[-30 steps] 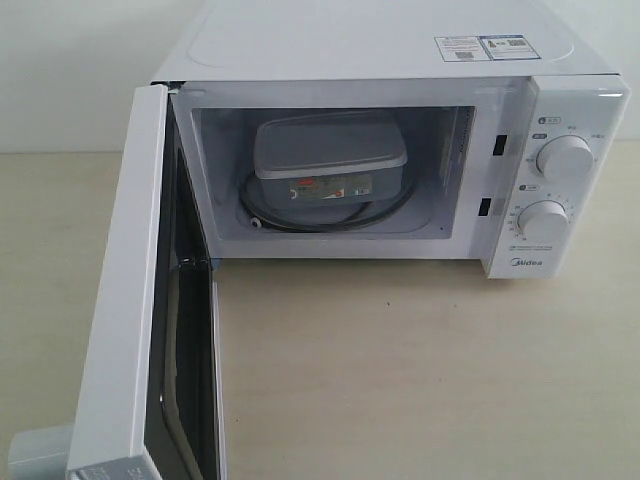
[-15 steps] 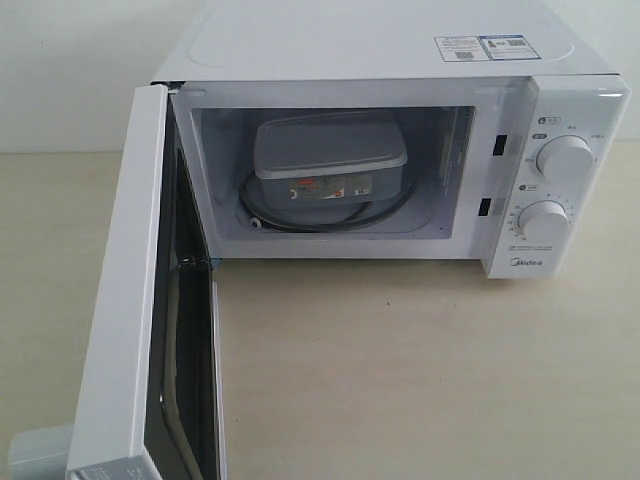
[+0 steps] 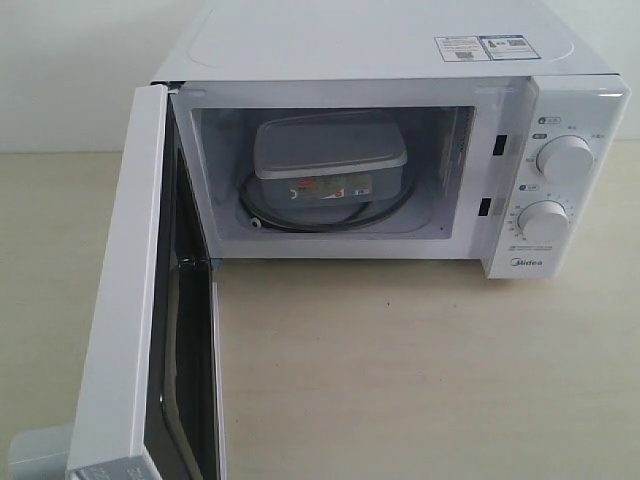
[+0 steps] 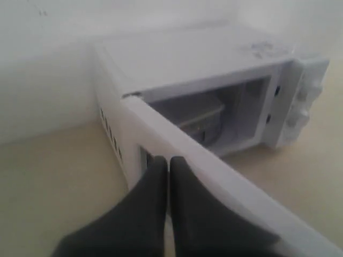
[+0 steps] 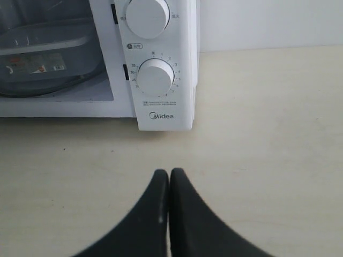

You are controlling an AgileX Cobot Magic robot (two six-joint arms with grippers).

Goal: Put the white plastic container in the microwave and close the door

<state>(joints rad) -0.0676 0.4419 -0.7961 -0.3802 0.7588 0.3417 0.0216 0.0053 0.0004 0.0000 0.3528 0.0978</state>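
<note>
The white plastic container (image 3: pixel 330 160) sat inside the microwave (image 3: pixel 380 45), on the glass turntable (image 3: pixel 322 222), a little to the left of the middle of the chamber. It lay flat with the lid upward. Its long axis ran from left to right, and the long side with the small label (image 3: pixel 325 188) faced the near side, toward the opening. Nothing else was in the chamber, and the container did not seem to touch the walls.

The door (image 3: pixel 125 300) stood wide open on the left, swung toward the near side, with its black inner face turned to the right. At the right of the microwave there were two round dials, the upper one (image 3: pixel 565 158) and the lower one (image 3: pixel 545 220), and two stickers (image 3: pixel 480 47) lay on the top. The microwave stood on a pale table (image 3: pixel 400 380).

The left gripper (image 4: pixel 169 163) was just beside the outer side of the door. Its fingers were pressed together and held nothing; I cannot tell whether they touched the door. The right gripper (image 5: pixel 169 174) was over the table on the near side of the dial panel, apart from it, also with the fingers together and holding nothing.
</note>
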